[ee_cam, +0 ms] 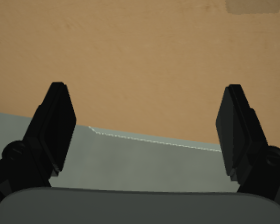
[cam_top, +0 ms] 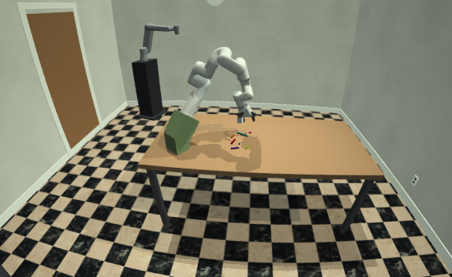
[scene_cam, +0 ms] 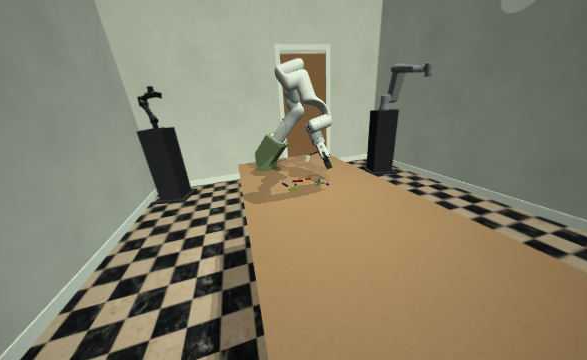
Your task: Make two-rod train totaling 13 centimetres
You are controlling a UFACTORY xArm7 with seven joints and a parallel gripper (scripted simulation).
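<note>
Several small rods lie in a loose cluster on the table. Among them I see a turquoise rod, a red rod, a purple rod, a lime rod, a short orange rod and a magenta rod. My gripper hangs above the table just beyond the cluster, near the far edge. It is open and empty. No two rods touch end to end that I can tell.
The arm's green base block stands on the table's left end. A black pedestal with a camera arm stands on the floor behind the table. The table's far edge lies close behind the gripper.
</note>
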